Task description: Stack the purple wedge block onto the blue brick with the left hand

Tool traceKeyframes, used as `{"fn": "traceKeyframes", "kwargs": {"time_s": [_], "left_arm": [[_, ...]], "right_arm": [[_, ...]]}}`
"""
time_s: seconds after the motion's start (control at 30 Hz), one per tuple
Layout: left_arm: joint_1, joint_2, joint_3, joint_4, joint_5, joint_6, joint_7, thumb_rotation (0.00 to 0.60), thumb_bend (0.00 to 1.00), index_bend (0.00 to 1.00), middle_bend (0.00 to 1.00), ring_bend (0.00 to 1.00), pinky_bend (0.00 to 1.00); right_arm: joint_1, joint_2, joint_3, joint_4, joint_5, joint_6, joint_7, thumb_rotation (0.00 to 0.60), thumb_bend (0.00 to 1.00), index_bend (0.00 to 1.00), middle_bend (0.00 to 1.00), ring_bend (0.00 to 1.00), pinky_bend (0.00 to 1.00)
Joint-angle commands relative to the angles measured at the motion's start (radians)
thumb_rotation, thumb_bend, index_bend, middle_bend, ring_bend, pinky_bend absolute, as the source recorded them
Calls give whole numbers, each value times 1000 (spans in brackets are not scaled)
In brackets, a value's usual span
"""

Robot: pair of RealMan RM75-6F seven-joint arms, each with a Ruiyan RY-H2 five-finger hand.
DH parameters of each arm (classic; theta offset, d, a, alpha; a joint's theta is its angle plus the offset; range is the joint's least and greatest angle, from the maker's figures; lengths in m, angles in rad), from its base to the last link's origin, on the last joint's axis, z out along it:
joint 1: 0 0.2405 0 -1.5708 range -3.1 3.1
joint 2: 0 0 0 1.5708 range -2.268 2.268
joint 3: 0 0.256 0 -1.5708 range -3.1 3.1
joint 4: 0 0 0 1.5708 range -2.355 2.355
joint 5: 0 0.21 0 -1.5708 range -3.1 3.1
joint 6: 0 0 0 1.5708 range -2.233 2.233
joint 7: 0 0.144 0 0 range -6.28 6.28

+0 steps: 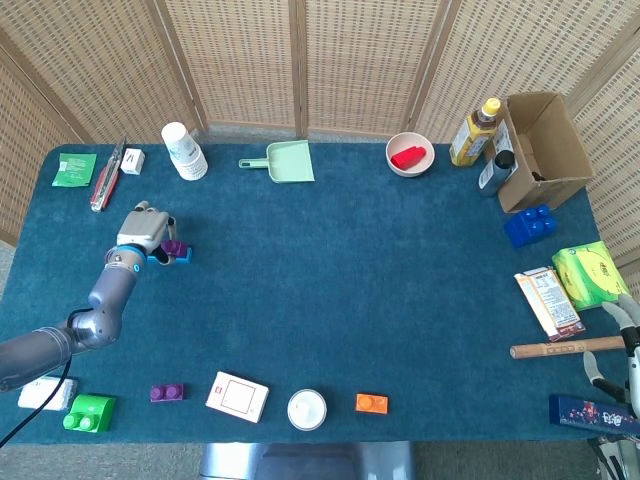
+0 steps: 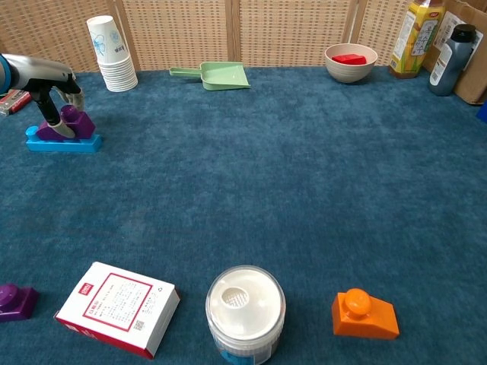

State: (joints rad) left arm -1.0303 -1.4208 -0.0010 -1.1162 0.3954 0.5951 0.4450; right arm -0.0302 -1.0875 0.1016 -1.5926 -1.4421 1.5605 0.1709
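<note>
The purple wedge block [image 1: 174, 246] [image 2: 70, 122] sits on top of the flat blue brick [image 1: 181, 258] [image 2: 64, 143] at the table's left side. My left hand [image 1: 142, 228] [image 2: 53, 85] reaches down over it from the left. Its fingers [image 2: 50, 112] pinch the wedge from both sides. My right hand [image 1: 622, 352] shows only partly at the lower right edge of the head view, fingers apart and holding nothing, far from both blocks.
A stack of paper cups [image 1: 184, 151] and a green dustpan [image 1: 285, 162] stand behind the blocks. Along the near edge lie a small purple brick [image 1: 166, 393], a white box [image 1: 237, 397], a white jar [image 1: 307, 410] and an orange block [image 1: 371, 403]. A cardboard box [image 1: 545, 150] stands far right.
</note>
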Motion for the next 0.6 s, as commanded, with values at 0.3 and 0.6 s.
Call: {"fn": "traceKeyframes", "kwargs": {"time_s": [0.3, 0.6], "left_arm": [[0, 2, -6, 6, -5, -8, -6, 600, 301, 621, 322, 177, 0], [-2, 8, -9, 6, -9, -17, -12, 600, 303, 598, 315, 172, 0]], "right_arm": [[-1, 1, 0, -1, 1, -2, -1, 589, 371, 152, 90, 0, 33], [-1, 3, -3, -3, 0, -6, -1, 587, 372, 152, 90, 0, 36]]}}
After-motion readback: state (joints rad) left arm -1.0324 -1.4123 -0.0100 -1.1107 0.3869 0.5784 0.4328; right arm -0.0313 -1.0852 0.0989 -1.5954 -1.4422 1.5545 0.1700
